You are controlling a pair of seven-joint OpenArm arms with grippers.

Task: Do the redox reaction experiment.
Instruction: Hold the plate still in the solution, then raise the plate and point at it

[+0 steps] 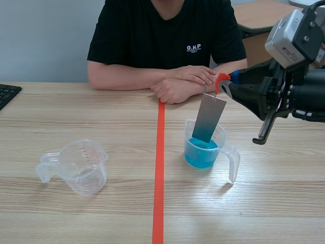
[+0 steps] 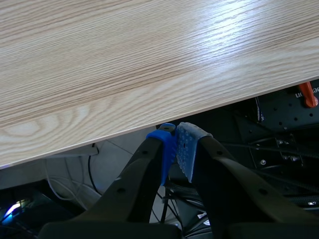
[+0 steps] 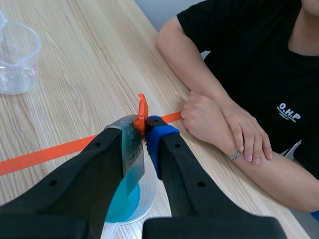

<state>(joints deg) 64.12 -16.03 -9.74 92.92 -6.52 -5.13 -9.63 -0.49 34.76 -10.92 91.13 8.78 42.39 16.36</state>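
Two cups (image 1: 84, 170) (image 1: 220, 140), one metal strip (image 1: 209, 117)

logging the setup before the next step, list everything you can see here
filled measuring cup: 1, clear plastic, right of the tape line
blue liquid: in that cup, low fill
metal plate: 1, grey, hanging tilted from the clip, lower end inside the cup, at or in the liquid
clip: 1, orange-red, on the plate's top end
empty measuring cup: 1, clear, left of the tape line
keyboard: 1, black, table's far left edge, partly seen
tape line: 1, orange-red mark down the middle
table: 1, light wood
person: 1, black t-shirt, across the table, hands folded
left gripper: shut on nothing, off the table's edge
right gripper: shut on the clip, above the filled cup
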